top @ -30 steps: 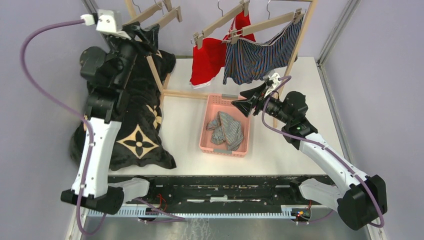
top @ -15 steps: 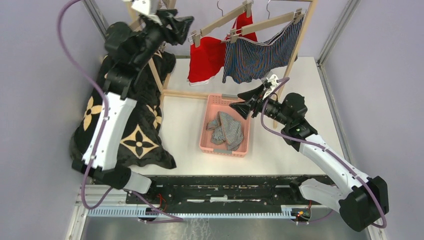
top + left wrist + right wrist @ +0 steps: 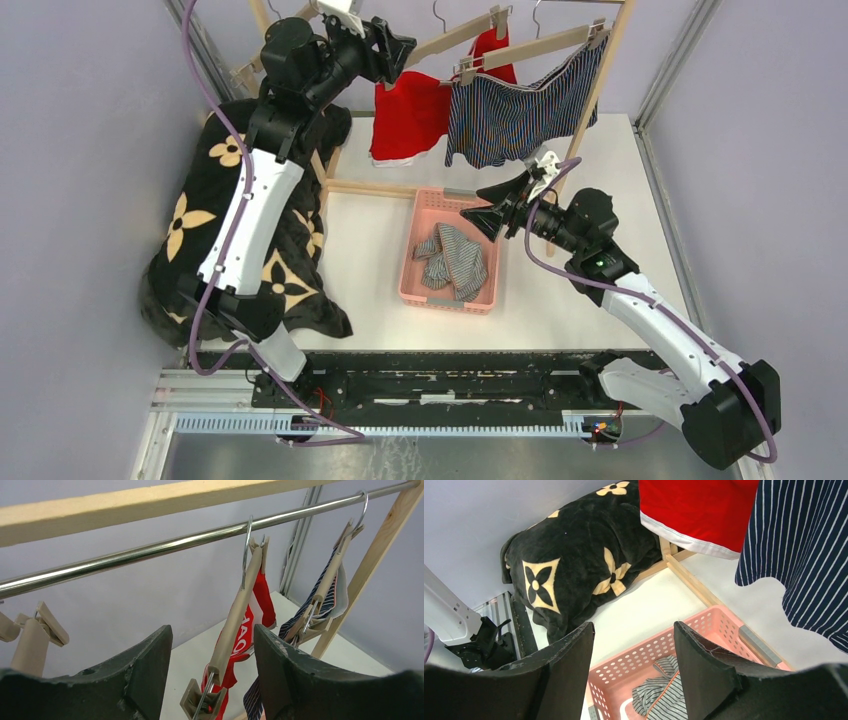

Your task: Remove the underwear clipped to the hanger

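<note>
Left gripper jaws apart, empty, facing wooden hanger holding red briefs. Blue boxers clipped alongside; striped briefs in basket. Right gripper jaws wide, empty, low. Risk: bumped hanger swings, clip missed.

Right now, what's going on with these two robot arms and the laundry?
The arms are taking underwear off clip hangers. The grey striped briefs lie in the pink basket. The red briefs and dark blue boxers hang clipped. The left gripper, open, is raised to the red briefs' wooden hanger without gripping it. The right gripper hovers open and empty above the basket's far edge.
</note>
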